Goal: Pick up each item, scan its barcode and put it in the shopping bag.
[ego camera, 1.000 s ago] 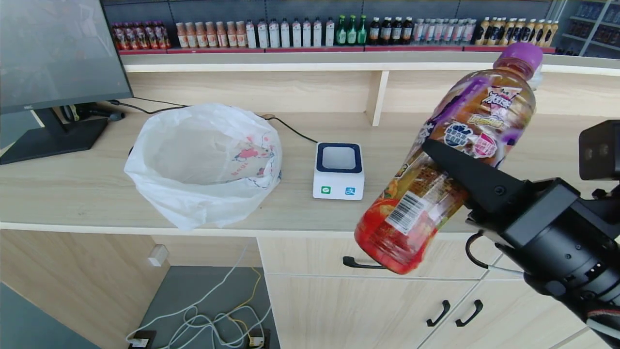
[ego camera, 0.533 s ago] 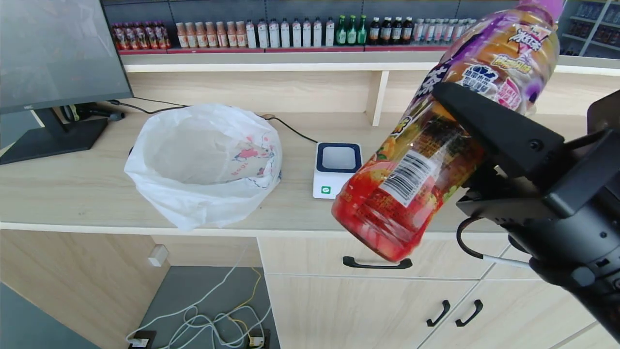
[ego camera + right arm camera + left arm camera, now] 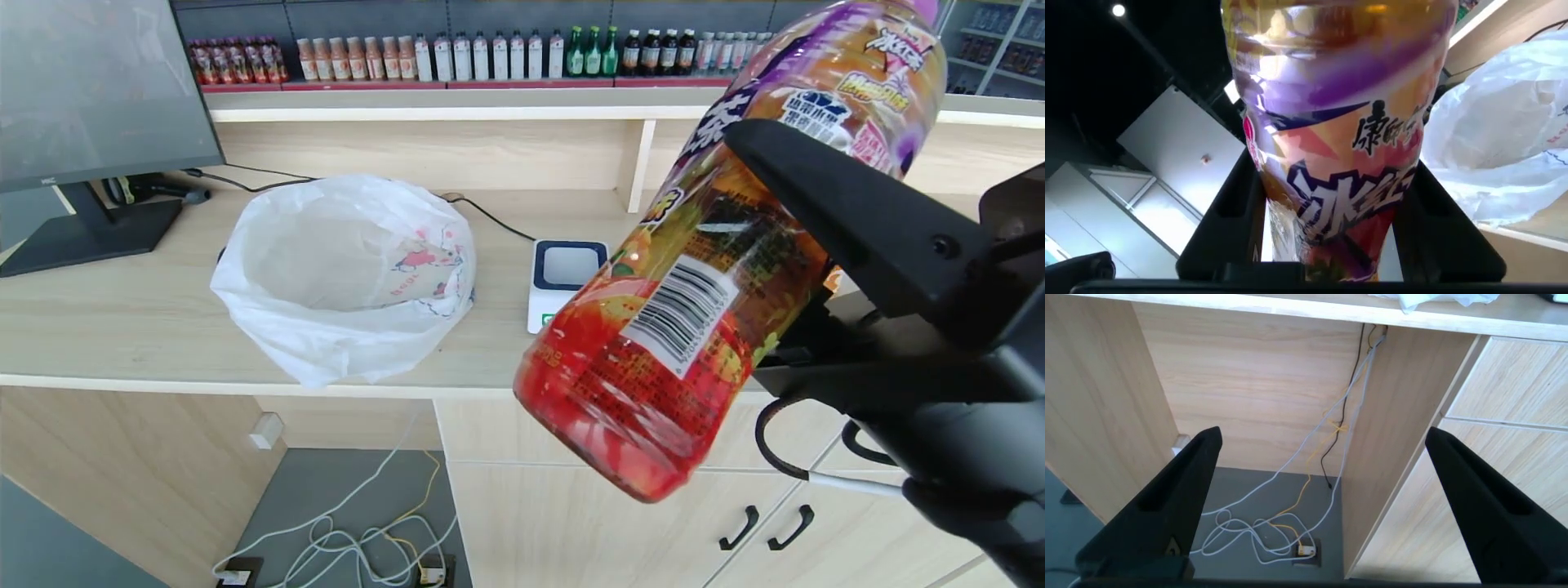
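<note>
Head view: right jaws clamp tilted purple-labelled bottle (image 3: 702, 269), barcode (image 3: 682, 314) showing; left jaws apart.

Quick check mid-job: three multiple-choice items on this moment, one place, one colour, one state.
1. Where is the white box scanner with the dark blue rim?
A. On the wooden counter beside the white plastic shopping bag.
B. Inside that bag.
C. On the floor.
2. What colour is the lower end of the clear plastic drink bottle?
A. Green.
B. Red.
C. Blue.
3. How is the left gripper?
A. Shut on the bottle.
B. Shut on the bag.
C. Open, empty.
1 A: it stands on the countertop by the bag. 2 B: its base shows red. 3 C: it gapes wide with nothing in it.
</note>
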Robot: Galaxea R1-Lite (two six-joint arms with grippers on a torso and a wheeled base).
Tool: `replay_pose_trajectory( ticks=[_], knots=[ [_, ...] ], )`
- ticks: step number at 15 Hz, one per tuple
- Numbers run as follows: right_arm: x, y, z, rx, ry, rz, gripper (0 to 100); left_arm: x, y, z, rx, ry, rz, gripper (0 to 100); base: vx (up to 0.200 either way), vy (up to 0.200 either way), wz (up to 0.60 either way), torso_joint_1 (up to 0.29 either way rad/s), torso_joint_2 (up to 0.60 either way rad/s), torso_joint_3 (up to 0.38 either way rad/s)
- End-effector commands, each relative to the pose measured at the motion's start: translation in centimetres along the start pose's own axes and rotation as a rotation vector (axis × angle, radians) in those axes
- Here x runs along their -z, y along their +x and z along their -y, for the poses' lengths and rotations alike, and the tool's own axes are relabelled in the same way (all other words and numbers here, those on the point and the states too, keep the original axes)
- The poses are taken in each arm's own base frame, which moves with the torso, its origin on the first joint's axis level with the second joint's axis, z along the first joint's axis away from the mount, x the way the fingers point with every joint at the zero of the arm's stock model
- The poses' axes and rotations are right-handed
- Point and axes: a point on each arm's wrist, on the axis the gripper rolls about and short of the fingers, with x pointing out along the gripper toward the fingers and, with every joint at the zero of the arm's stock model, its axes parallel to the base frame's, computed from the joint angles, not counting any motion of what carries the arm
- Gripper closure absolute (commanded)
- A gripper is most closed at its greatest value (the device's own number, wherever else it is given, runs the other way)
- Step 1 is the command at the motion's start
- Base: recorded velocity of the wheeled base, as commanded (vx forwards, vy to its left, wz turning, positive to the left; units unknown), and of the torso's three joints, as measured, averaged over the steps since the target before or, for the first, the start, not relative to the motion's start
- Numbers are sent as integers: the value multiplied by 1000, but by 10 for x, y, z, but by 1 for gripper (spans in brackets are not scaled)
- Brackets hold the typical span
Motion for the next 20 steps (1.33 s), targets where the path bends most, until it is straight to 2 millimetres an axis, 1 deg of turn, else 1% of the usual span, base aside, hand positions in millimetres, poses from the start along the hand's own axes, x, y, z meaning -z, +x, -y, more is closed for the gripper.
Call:
replay_pose_trajectory(
  ticks=[1, 2, 6, 7, 12, 18, 19, 20],
  knots=[
    [1, -2, 1, 4, 2, -7, 100, 0, 0, 0, 0, 0, 1, 0, 0, 0, 0, 0, 0, 0],
    [1, -5, 1, 8, 7, -13, 100, 0, 0, 0, 0, 0, -1, 0, 0, 0, 0, 0, 0, 0],
    [7, -35, 0, 25, 26, -78, 100, 0, 0, 0, 0, 0, -1, 0, 0, 0, 0, 0, 0, 0],
    [7, -38, 1, 29, 27, -82, 100, 0, 0, 0, 0, 0, -1, 0, 0, 0, 0, 0, 0, 0],
    [9, -44, 5, 56, 80, -99, 100, 0, 0, 0, 0, 0, 1, 0, 0, 0, 0, 0, 0, 0],
    [9, -42, 7, 61, 105, -96, 100, 0, 0, 0, 0, 0, -1, 0, 0, 0, 0, 0, 0, 0],
    [9, -41, 11, 77, 98, -93, 100, 0, 0, 0, 0, 0, 1, 0, 0, 0, 0, 0, 0, 0],
    [9, -41, 11, 77, 98, -93, 100, 0, 0, 0, 0, 0, 1, 0, 0, 0, 0, 0, 0, 0]
  ],
)
